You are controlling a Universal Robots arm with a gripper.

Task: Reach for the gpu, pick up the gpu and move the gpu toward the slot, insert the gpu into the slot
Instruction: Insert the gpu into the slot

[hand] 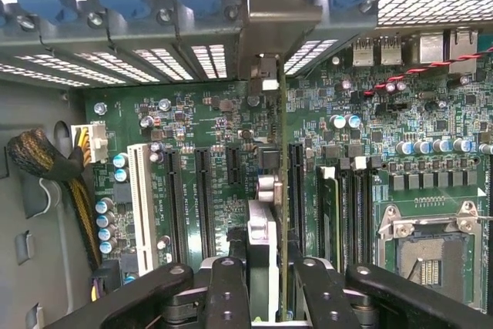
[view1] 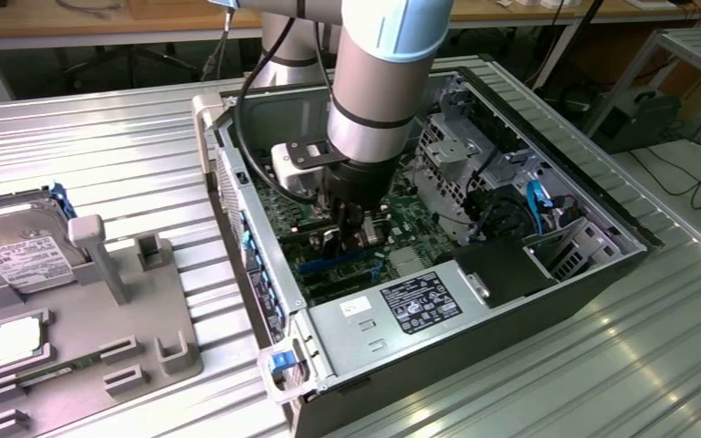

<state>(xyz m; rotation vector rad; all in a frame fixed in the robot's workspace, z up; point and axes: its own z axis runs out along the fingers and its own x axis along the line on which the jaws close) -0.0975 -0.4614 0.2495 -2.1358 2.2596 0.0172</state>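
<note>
Gripper [hand: 262, 287]: lowered into the open PC case [view1: 594, 265], fingers [hand: 226, 290] clamped on the gpu [hand: 266, 213], which is held edge-on and upright so its lower edge can meet the connector.
Gpu: hangs over the green motherboard [hand: 431, 113], its bracket [hand: 269, 28] toward the case's rear wall; seating in the slot [hand: 295, 190] just beside it cannot be told.
Table [view1: 107, 146]: ribbed metal, carrying the case and, on the exterior view's left, a grey fixture [view1: 120, 301] with a hard drive [view1: 15, 255].
Room: workshop benches far behind.

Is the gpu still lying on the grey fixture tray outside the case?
No, the end effector holds the gpu edge-on over the green motherboard inside the case.
</note>
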